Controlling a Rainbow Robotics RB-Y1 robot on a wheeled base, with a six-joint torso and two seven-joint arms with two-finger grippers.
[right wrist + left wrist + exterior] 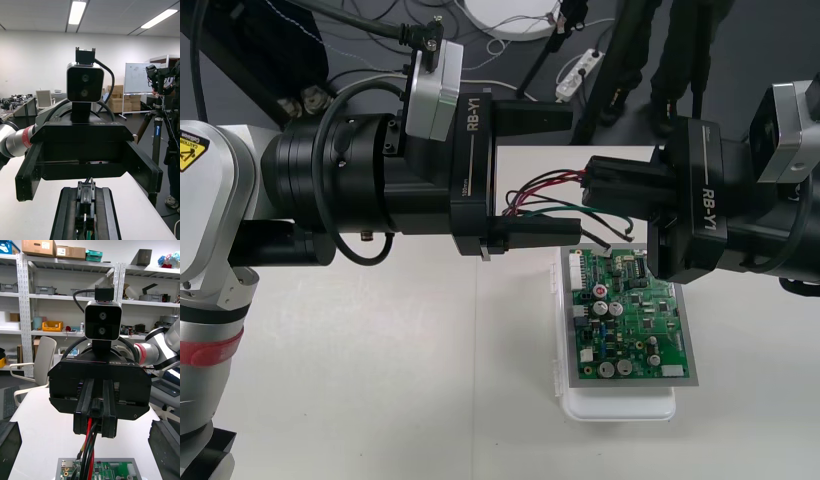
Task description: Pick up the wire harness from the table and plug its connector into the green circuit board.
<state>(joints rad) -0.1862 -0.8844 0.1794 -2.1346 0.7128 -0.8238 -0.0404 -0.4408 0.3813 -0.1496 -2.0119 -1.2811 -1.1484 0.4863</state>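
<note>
The harness (542,196) hangs in the air above the far end of the green circuit board (630,318). My right gripper (598,186) is shut on its black plug (85,198). The red, green and black wires (89,444) run leftward between the fingers of my left gripper (558,176), which is open and faces the right one at close range. One left finger (525,114) stands beyond the wires, the other (540,235) on the near side. The wires' far end is hidden by the left gripper. The board (103,469) lies on its white base (620,404), just below both grippers.
Bare table stretches to the left of the board and in front of it. Beyond the table's far edge, cables, a power strip (579,68) and a tripod stand on the dark floor.
</note>
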